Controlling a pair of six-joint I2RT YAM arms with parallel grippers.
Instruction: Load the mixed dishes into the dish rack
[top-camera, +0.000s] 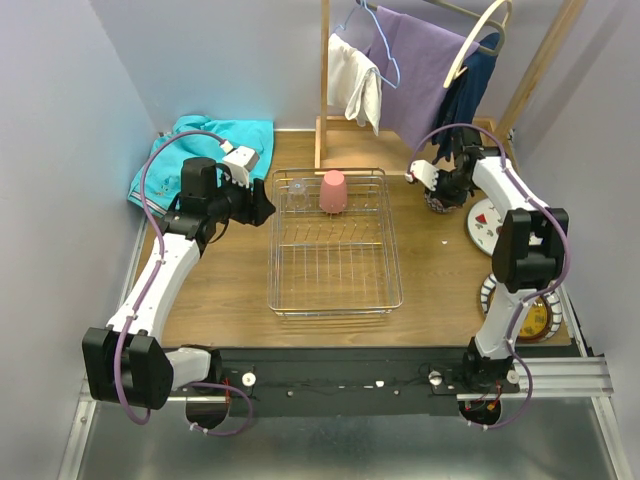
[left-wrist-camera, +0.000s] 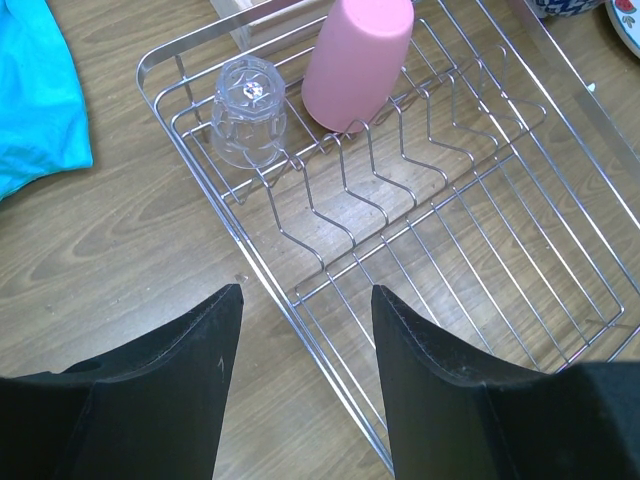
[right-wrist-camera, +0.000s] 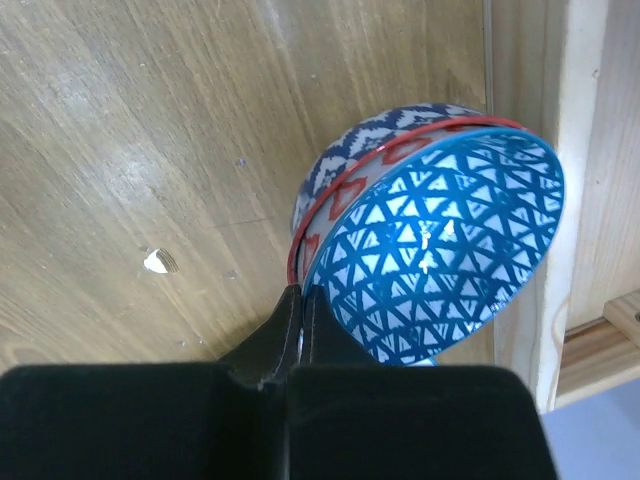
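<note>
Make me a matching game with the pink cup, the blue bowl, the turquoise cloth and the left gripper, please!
Things:
1. pink cup
2. blue-patterned bowl
3. turquoise cloth
4. left gripper

Where or how:
A. open, holding nothing
B. upside down in the dish rack
C. rim pinched by the right gripper
D. lying at the far left corner of the table

Pairs: 1-B, 2-C, 3-D, 4-A
</note>
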